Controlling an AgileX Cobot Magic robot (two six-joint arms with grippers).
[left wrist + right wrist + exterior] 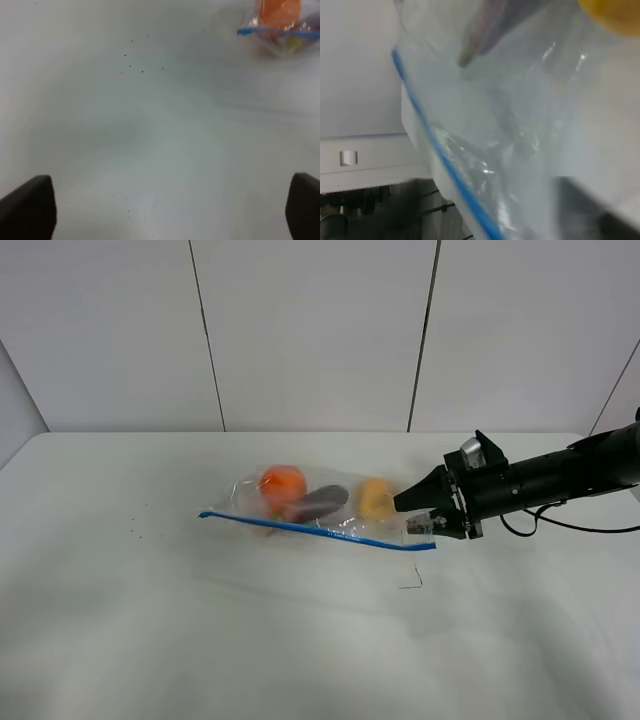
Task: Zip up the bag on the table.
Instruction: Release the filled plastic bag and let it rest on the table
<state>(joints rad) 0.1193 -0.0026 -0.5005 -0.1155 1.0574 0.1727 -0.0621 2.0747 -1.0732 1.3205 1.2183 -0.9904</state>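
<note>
Zip bag [320, 512] rests on the white surface [200, 630] with its zipper edge lifted, about mid-width, a bit toward the back. Its blue zipper strip [310, 530] runs along the near edge, from the left end by the orange [283, 484] down to the right corner. Inside, l to r: orange, dark eggplant [322, 502], yellow pear [375, 497].

Right gripper [412, 512] reaches in from the right w/ its tips at the bag's right end, just above the zipper's right corner. Right wrist view is filled w/ crinkly clear plastic and the blue strip [440, 160] running diagonally close to the lens; own fingers aren't distinct there. From the high view I can't tell whether the jaws have hold of the plastic or the strip. State of right gripper = partly open; whether the jaws are moving, can't tell.

Left gripper [170, 210] is spread wide, holding nothing, over bare surface; only the bag's left end [280, 30] w/ orange shows at the edge of its view, well apart from the fingers.

Step in hand, as I read it: right arm is working the zipper's right end. Whether the seal is closed along its length can't be judged; the strip looks like one continuous line from above, but that doesn't prove it's pressed shut.

Next move prob needs: a firm pinch across the blue strip at one end, then a steady slide along it w/o dragging the bag. Light bag will likely shift, so left gripper pinning the far end would help.
</note>
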